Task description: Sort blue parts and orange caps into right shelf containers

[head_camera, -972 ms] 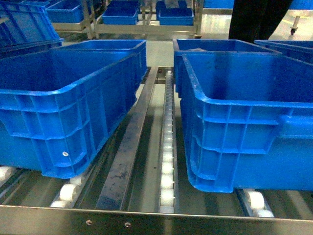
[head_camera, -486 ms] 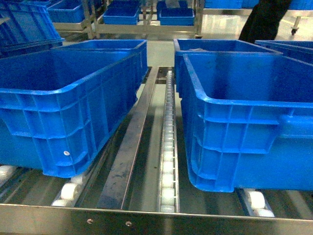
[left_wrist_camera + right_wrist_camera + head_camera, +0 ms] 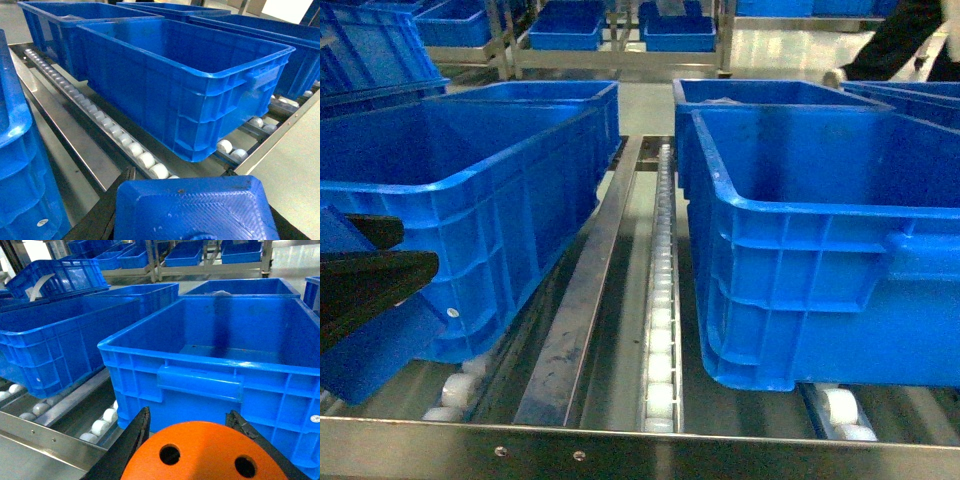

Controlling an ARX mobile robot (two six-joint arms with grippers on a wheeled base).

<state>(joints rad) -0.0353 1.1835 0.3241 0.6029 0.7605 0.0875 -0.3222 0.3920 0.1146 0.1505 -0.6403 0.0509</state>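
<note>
Looking from the head camera: two big blue crates sit on a roller shelf, the right shelf container (image 3: 820, 250) on the right and another crate (image 3: 460, 200) on the left, with a roller track (image 3: 662, 300) between them. The left tool (image 3: 365, 300) enters at the left edge holding a blue part (image 3: 370, 355) low against the left crate's wall. No right tool shows here.

Left wrist view: the left tool's dark fingers close on either side of the blue part (image 3: 195, 210), a smooth, rounded piece filling the bottom of the frame. The right shelf container (image 3: 185, 85) lies ahead and to the right, across the roller track (image 3: 100, 117).

Right wrist view: the right tool (image 3: 192, 440) grips an orange cap (image 3: 200, 455), holed flat top facing the camera, fingers tight on both sides. The right shelf container (image 3: 225, 345) stands straight ahead, its handle bar just beyond the cap, its floor bare where visible.

Key relation: the right arm looks nearer; I'd judge the cap needs lifting over the near rim and forward. The crate's long axis runs away from the robot.
</note>
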